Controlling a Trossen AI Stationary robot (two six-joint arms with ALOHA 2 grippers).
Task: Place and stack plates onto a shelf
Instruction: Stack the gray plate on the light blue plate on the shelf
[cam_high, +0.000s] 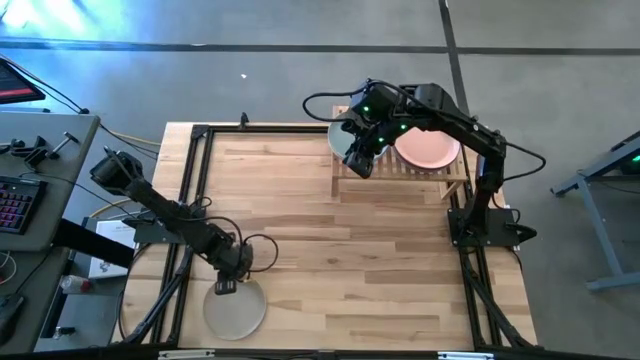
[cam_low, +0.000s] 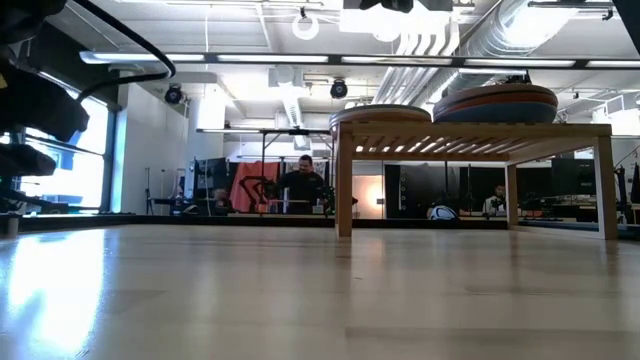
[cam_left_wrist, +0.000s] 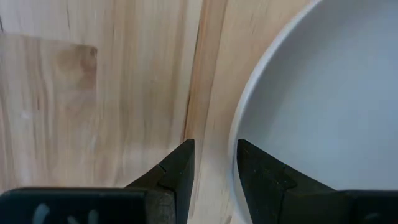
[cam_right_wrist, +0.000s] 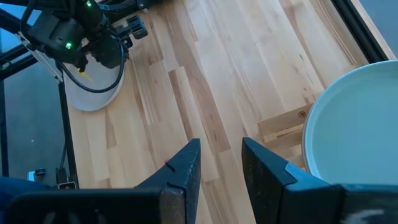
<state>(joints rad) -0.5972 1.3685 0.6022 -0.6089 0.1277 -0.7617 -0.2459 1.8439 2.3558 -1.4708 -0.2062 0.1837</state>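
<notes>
A pale cream plate (cam_high: 238, 310) lies flat on the table near its front edge, at the left; it also shows in the left wrist view (cam_left_wrist: 323, 93). My left gripper (cam_high: 227, 286) hangs over its far rim, open by a narrow gap, with one finger over the rim (cam_left_wrist: 239, 130) and one over bare wood. The bamboo shelf (cam_high: 400, 178) stands at the far right and carries two plate stacks, a pale green plate (cam_high: 343, 140) on top at the left and a pink one (cam_high: 428, 148) at the right. My right gripper (cam_high: 358, 160) hovers beside the green plate (cam_right_wrist: 354, 124), open and empty.
In the low view the shelf (cam_low: 470, 135) stands on legs with both stacks (cam_low: 380, 113) (cam_low: 495, 103) on top. Black frame rails (cam_high: 190, 180) run along the table's edges. Bare wood lies between the shelf and the front plate. People sit in the room behind.
</notes>
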